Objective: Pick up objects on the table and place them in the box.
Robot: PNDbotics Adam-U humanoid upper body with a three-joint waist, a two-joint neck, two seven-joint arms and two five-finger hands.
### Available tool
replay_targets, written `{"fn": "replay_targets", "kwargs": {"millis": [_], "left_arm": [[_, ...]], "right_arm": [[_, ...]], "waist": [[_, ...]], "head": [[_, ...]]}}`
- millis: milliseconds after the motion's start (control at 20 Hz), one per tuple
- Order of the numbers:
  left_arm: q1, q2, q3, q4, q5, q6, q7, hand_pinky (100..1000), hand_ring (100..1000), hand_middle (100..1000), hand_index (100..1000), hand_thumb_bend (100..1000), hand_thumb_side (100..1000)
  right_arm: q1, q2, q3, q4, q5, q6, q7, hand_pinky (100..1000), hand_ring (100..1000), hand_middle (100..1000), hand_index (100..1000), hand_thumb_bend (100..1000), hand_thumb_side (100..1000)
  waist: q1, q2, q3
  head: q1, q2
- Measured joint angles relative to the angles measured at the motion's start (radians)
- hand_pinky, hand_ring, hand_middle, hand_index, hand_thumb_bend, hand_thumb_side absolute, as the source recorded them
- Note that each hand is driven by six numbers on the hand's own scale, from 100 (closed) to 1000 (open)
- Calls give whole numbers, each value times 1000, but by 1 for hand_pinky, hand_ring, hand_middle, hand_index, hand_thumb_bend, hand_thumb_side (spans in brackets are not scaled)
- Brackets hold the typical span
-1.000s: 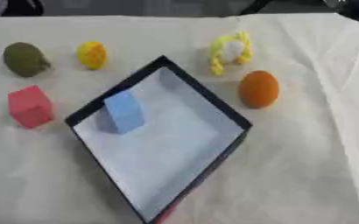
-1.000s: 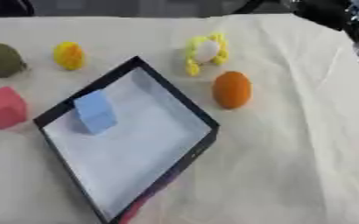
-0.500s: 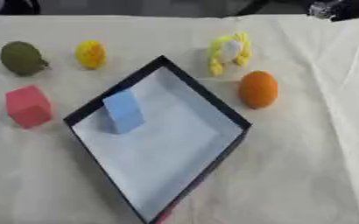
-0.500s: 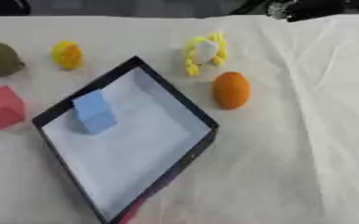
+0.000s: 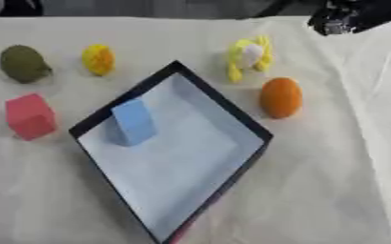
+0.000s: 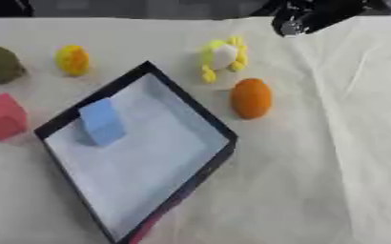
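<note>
With a blue block [image 5: 134, 122] already lying in the box [image 5: 224, 100], the right hand [image 6: 312, 16], fingers too indistinct to judge, is hovering beyond the orange ball [image 5: 249, 56] just right of the box and should be descending squarely over it.

We've basically got one piece of furniture here: a table covered in a cream, slightly wrinkled cloth [image 5: 341, 157] that fills nearly the whole view. We can spot creases running down the 3 o'clock side and a few softer folds toward 5 o'clock. Up at 12 o'clock, past the table's far edge, there's a dim grey strip of background [image 5: 149, 7], too blurry for us to make out. Light looks soft and even, with faint shadows.
</note>
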Motion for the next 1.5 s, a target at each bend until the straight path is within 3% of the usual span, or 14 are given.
{"fn": "replay_targets", "kwargs": {"millis": [250,500,800,1100,1500], "left_arm": [[1,0,-5,0,-2,0,-3,917,764,793,841,200,854],[0,0,-5,0,-3,1,-5,917,764,794,841,199,856],[0,0,-6,0,-3,2,-6,917,765,794,841,198,856],[-1,0,-7,0,-3,2,-7,918,765,794,840,195,859],[-1,0,-11,0,-4,2,-12,918,766,795,839,192,862]], "right_arm": [[-2,12,36,13,7,-1,3,875,841,825,900,100,757],[-6,17,83,15,4,59,-34,870,840,819,892,109,656],[-1,18,136,-5,4,146,-115,870,844,818,890,186,541],[7,24,174,-7,9,197,-153,874,854,823,898,330,411],[19,52,194,14,23,208,-157,875,853,822,901,373,391]], "waist": [[0,0,1],[-1,0,2],[-6,0,4],[-6,0,6],[-6,0,8]], "head": [[0,0],[1,0],[1,0],[1,0],[0,0]]}}
